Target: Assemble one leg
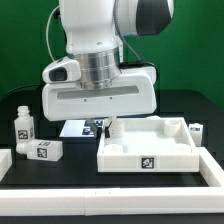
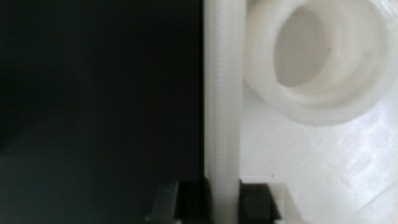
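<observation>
Exterior view: the gripper is at the back-left corner of the tray, whose front bears a tag. An upright leg and a lying leg, both tagged, sit left. A third leg lies right.

Wrist view: the fingers pinch the tray wall beside a round hole.

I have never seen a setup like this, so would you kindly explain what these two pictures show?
The big white machine is a robot arm; its gripper is the two-fingered grasping part. The exterior view looks at the table from outside; the wrist view comes from a camera on the wrist, looking along the fingers. On the black table lie a large white tray-like piece and small tagged pegs, including an upright leg and a lying leg. The gripper appears shut on that piece's thin wall, beside a round hole. No leg is held.
</observation>
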`<act>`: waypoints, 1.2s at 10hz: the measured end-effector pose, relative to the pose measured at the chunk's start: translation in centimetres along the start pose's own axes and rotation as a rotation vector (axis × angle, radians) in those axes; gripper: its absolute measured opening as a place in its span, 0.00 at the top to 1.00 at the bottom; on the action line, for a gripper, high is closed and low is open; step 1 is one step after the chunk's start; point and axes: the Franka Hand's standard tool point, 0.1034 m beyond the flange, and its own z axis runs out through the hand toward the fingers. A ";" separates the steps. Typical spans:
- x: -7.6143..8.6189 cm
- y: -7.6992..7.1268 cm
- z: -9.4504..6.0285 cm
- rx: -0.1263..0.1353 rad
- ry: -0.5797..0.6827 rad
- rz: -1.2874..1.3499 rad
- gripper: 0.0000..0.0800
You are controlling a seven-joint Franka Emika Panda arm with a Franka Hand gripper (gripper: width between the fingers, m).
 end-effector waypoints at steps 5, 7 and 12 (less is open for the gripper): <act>5.6 -1.9 1.0 0.005 0.027 -0.025 0.93; 5.8 -2.7 1.6 0.007 0.030 -0.040 0.93; 4.7 -2.4 2.4 -0.005 0.023 -0.044 0.93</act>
